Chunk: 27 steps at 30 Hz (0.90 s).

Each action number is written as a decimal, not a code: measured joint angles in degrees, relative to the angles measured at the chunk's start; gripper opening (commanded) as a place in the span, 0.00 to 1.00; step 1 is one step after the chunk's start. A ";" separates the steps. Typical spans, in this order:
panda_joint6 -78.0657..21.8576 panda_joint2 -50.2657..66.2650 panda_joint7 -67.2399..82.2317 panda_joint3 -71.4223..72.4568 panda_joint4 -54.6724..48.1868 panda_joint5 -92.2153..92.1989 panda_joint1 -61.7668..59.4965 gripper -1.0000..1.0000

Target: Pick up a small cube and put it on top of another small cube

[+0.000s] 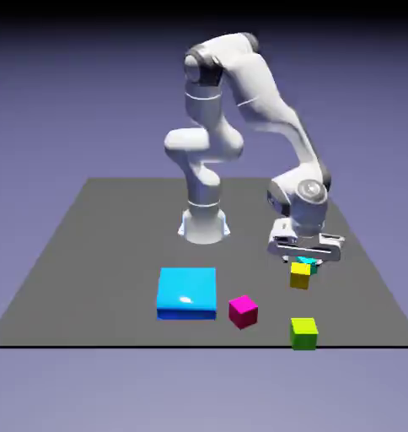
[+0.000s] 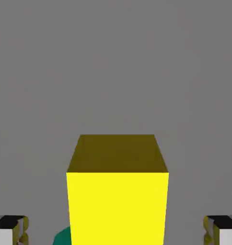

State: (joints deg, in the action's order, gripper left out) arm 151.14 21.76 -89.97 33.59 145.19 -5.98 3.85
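The white two-finger gripper (image 1: 303, 261) points down toward the dark grey tabletop (image 1: 115, 245), its fingers spread wide and pinching nothing. The small plain yellow cube (image 1: 300, 276) is just beside the fingertips on the camera's side in the exterior view, slightly lower in that picture. In the hand view it lies large between the two grey fingertips (image 2: 221, 230), a gap showing on either side of it.

The small plain cyan cube (image 1: 308, 264) is partly hidden behind the yellow one in the exterior view, close to the fingertips. Only a teal piece of it shows at the hand view's bottom edge, between the yellow cube and the left-hand fingertip in that picture. Whether the two cubes touch, or whether one bears on the other, I cannot tell.

Farther from the gripper, toward the exterior view's left and the camera, sits the small magenta cube (image 1: 243, 312); beyond it on that side is the large flat bright-blue block (image 1: 187, 291). The small yellow-green cube (image 1: 303, 334) lies on the camera's side of the gripper, near the table's front edge.
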 measured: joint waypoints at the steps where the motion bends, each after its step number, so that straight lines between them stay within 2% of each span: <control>1: 2.05 2.07 -0.74 -1.33 0.04 1.18 1.33 0.50; 2: 2.97 3.01 -1.08 -1.93 0.05 1.71 1.93 0.00; 4: 3.00 3.02 -1.07 -1.93 0.05 1.70 1.93 0.00; 10: -8.14 -8.29 3.03 5.32 -0.14 -4.78 -5.31 0.00; 20: -22.56 -16.19 24.42 11.97 -2.92 0.96 1.75 0.00; 25: -13.52 -7.89 19.40 7.19 -0.54 8.05 5.84 0.00; 26: -11.33 -5.88 18.18 6.03 0.03 9.78 6.85 1.00; 27: -11.35 -5.88 18.08 6.02 0.03 9.91 6.85 1.00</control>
State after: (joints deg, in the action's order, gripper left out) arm 139.79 15.88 -71.89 39.60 145.22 3.93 10.71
